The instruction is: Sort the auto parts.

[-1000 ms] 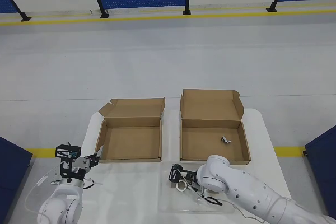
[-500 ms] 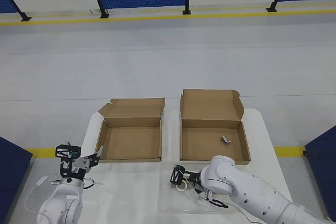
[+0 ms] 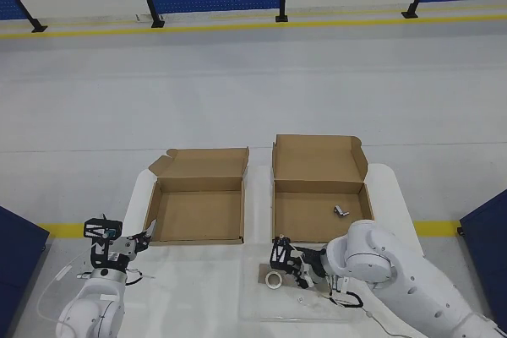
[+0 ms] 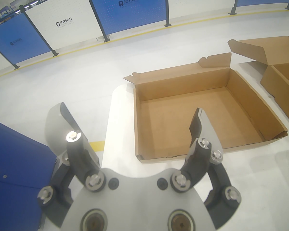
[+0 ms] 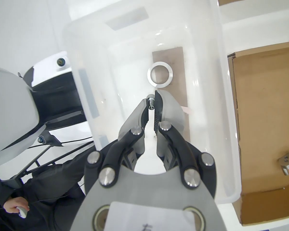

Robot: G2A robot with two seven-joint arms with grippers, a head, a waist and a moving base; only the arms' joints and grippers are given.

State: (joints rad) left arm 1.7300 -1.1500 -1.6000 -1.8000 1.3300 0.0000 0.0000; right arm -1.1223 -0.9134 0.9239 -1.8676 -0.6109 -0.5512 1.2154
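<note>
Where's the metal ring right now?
In the right wrist view the metal ring lies inside the clear plastic bin, just ahead of the right gripper; from above, it's near the bin's left end.

Logo print on blue and white barrier panels [image 4: 128, 1], cut-off characters on white label [image 5: 144, 217] behind right claw [image 5: 151, 102]

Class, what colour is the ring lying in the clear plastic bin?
The ring is shiny silver, like bare metal. The right wrist view shows it best.
</note>
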